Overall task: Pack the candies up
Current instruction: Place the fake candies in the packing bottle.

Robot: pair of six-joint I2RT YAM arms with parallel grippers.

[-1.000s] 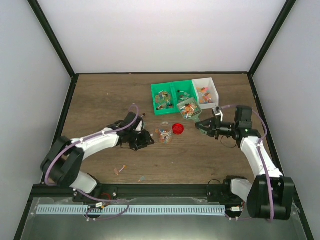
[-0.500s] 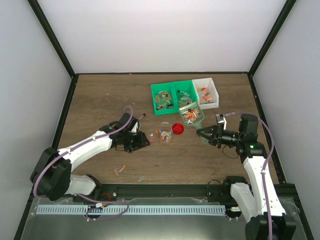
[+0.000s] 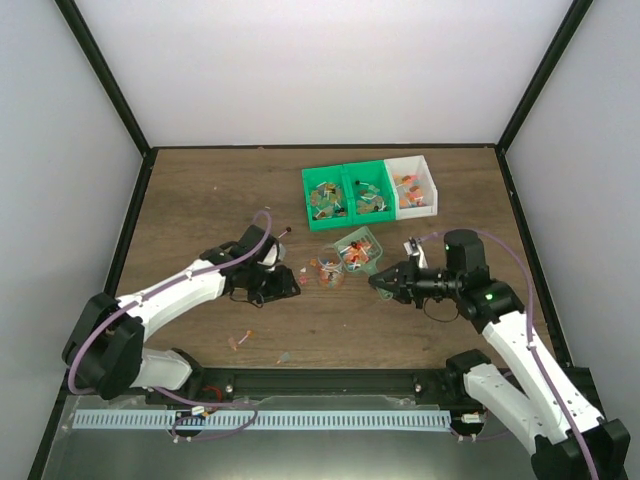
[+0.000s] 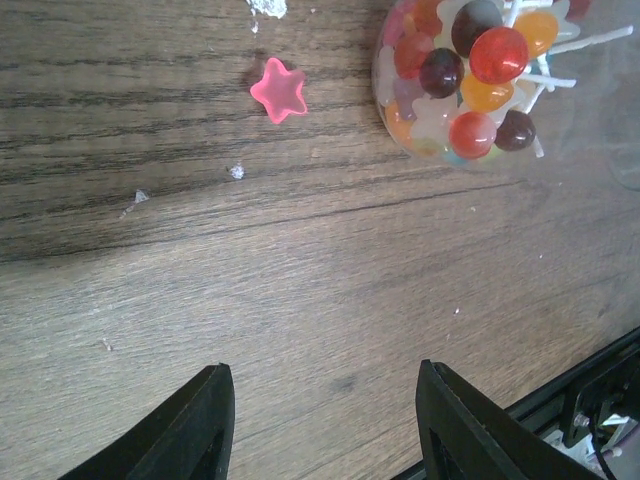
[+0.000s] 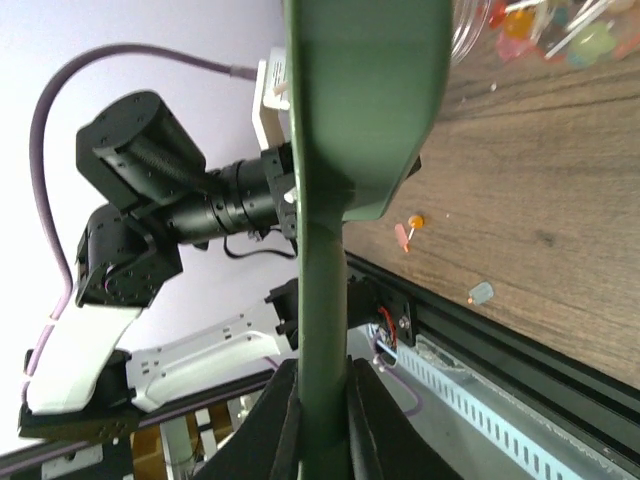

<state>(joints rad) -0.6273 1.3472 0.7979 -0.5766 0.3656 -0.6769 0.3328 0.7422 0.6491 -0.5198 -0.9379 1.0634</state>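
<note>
A small clear jar (image 3: pixel 328 270) holding several candies stands mid-table. It also shows in the left wrist view (image 4: pixel 470 80), with round sweets on sticks inside. My right gripper (image 3: pixel 388 284) is shut on the handle of the green scoop (image 3: pixel 358 250). The scoop is loaded with candies and held just right of and above the jar. In the right wrist view my gripper (image 5: pixel 320 385) clamps the scoop handle (image 5: pixel 325 290), and the jar (image 5: pixel 540 25) sits at the top right. My left gripper (image 3: pixel 282 284) is open and empty just left of the jar, low over the wood (image 4: pixel 325 425). The red lid is hidden.
Two green bins (image 3: pixel 345 195) and a white bin (image 3: pixel 415 187) with more candies stand at the back. A pink star sweet (image 4: pixel 278 90) lies beside the jar. Loose sweets (image 3: pixel 238 340) lie near the front edge, also seen from the right wrist (image 5: pixel 405 232).
My right arm has carried the loaded scoop left and nearer, from by the bins to just beside the jar, covering the red lid. My left gripper has edged away from the jar.
</note>
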